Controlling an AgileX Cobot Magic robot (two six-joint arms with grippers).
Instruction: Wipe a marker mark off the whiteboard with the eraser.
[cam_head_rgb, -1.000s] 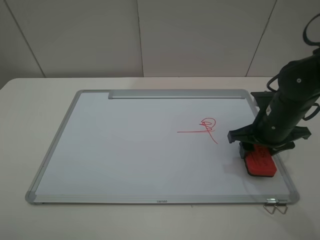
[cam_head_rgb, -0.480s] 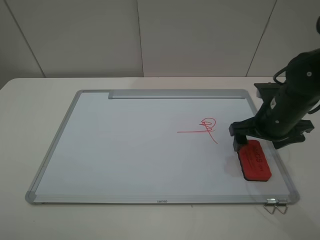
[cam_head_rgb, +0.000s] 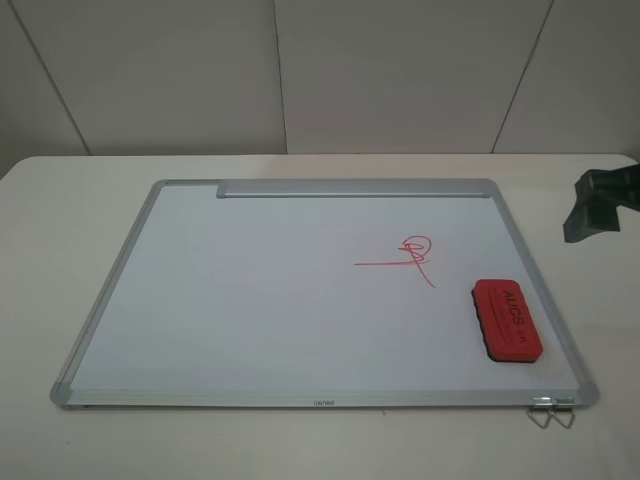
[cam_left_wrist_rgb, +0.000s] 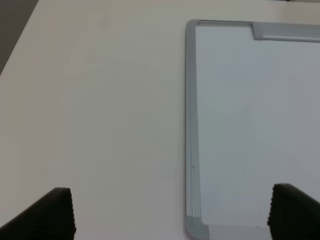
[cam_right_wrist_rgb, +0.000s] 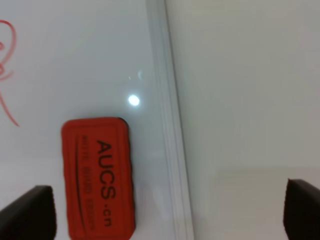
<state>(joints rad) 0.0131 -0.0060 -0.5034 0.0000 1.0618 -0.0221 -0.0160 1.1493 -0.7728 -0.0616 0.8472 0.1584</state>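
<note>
The eraser (cam_head_rgb: 507, 318) lies flat on the whiteboard (cam_head_rgb: 250, 300) in its near right corner region, just inside the right-hand frame rail and not touching it. Its long axis runs roughly parallel to that rail, from the far end to the near end of the board, with the near end angled slightly toward the right. It is a red rectangular block with rounded corners, a dark base visible along its lower edge, and dark lettering reading "AUCS" along the top face, also legible in the right wrist view (cam_right_wrist_rgb: 97, 177). A red marker scribble (cam_head_rgb: 415, 252) sits on the board beyond and to the left of the eraser, well apart from it; it shows a small looped knot, a thin horizontal line extending left, and a tail running down toward the right. The whiteboard has a silver frame, grey rounded corners and a tray bar (cam_head_rgb: 355, 188) along its far edge. The right gripper (cam_right_wrist_rgb: 165, 210) is clear of the eraser, jaws spread wide and empty. The left gripper (cam_left_wrist_rgb: 172, 210) is held back short of the board, facing its left edge, jaws likewise wide apart, holding nothing.
</note>
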